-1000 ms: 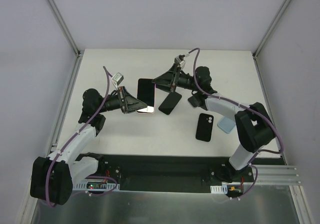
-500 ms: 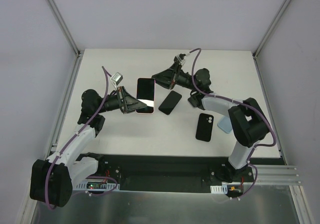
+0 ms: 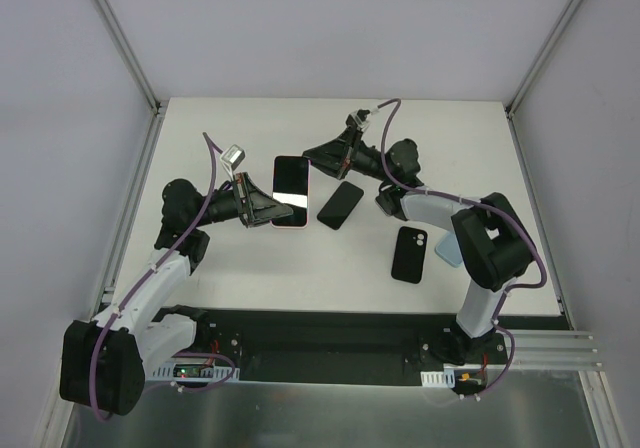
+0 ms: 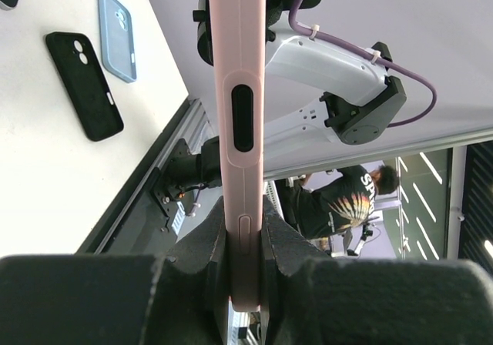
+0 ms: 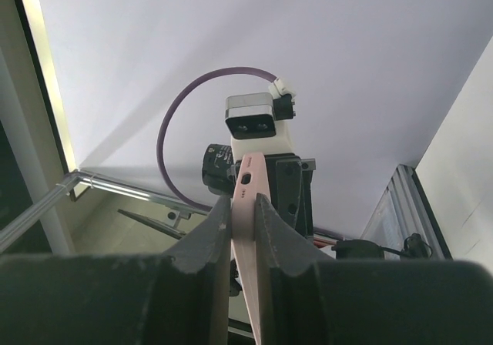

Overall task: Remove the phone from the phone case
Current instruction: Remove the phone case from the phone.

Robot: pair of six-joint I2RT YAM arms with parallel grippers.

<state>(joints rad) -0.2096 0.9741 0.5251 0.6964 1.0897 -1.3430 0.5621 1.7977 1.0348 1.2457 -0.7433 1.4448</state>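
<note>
Counts: two kinds of thing are being shown.
Two phones are being counted, one pink-cased phone (image 3: 291, 190) being held between the left tool (image 3: 280, 211) and the right tool (image 3: 312, 154), and one dark phone (image 3: 340, 205); two loose cases, one black case (image 3: 409, 254) and one light blue case (image 3: 452, 251), are being carried by the surface (image 3: 250, 268).

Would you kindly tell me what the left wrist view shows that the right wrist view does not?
Only the left wrist view shows the black case and blue case lying on the table, plus a bystander. Only the right wrist view shows a wrist camera facing it. Both show the pink-cased phone edge-on, held by left pincer and right pincer.
</note>
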